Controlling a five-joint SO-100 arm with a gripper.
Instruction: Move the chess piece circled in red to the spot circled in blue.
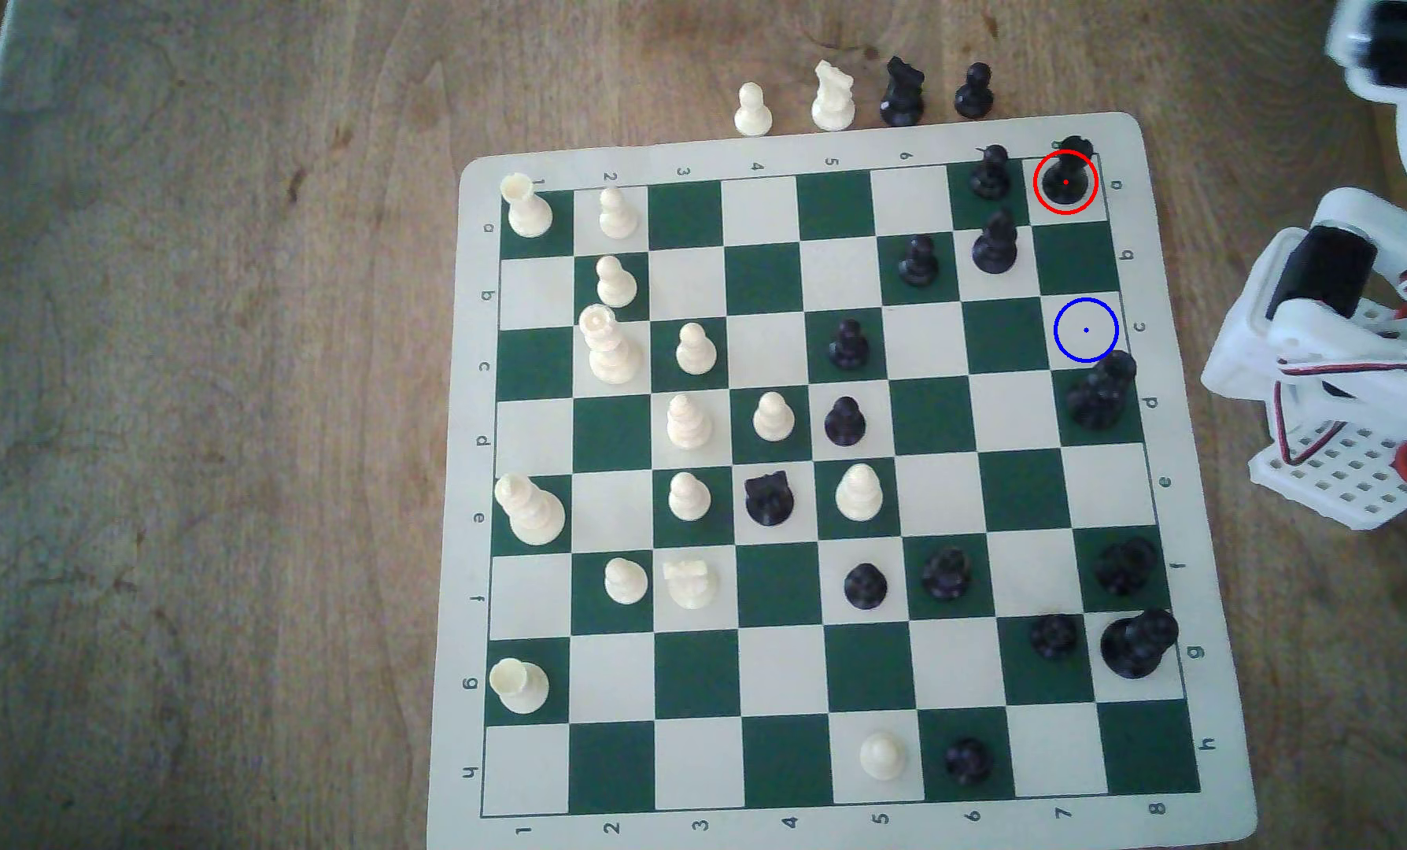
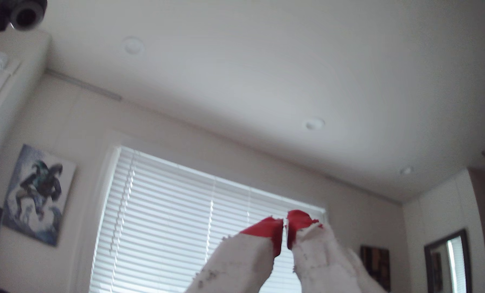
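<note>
The chess piece circled in red stands on the far right corner square of the board in the exterior view, a pawn just left of it. The spot circled in blue lies two squares nearer, same column. The arm sits off the board's right edge.
</note>
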